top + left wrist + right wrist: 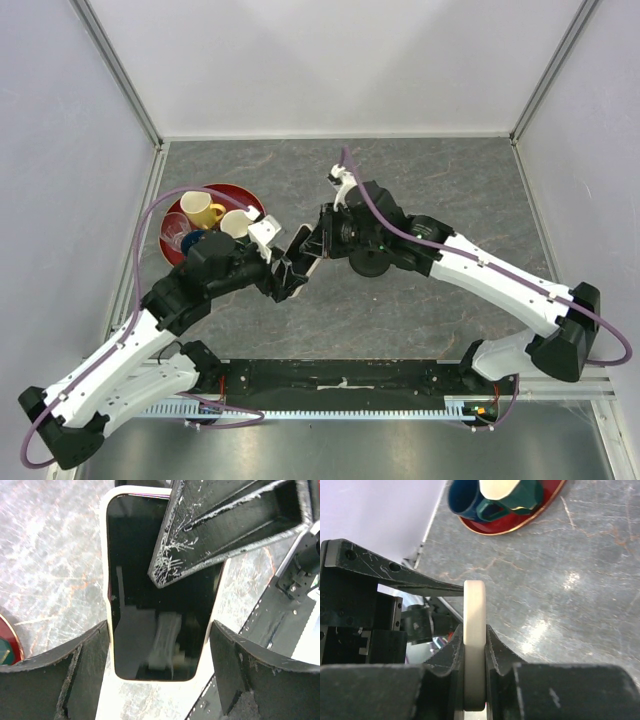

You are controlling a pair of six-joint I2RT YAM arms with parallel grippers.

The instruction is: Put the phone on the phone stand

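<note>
Bench (440, 190): grey marbled top, pale veining, fills centre of overhead view.
Back wall panel (330, 60): plain white, 12 o'clock.
Side panels: left (60, 150) at 9 o'clock, right (600, 150) at 3 o'clock, both white with faint lilac cast.
Corner posts: aluminium, at 11 o'clock (120, 70) and 1 o'clock (548, 68).
Black mounting strip (340, 378): 6 o'clock edge.
Slotted metal rail (340, 411): just beyond strip.
Light: diffuse, soft glare patches on bench.
</note>
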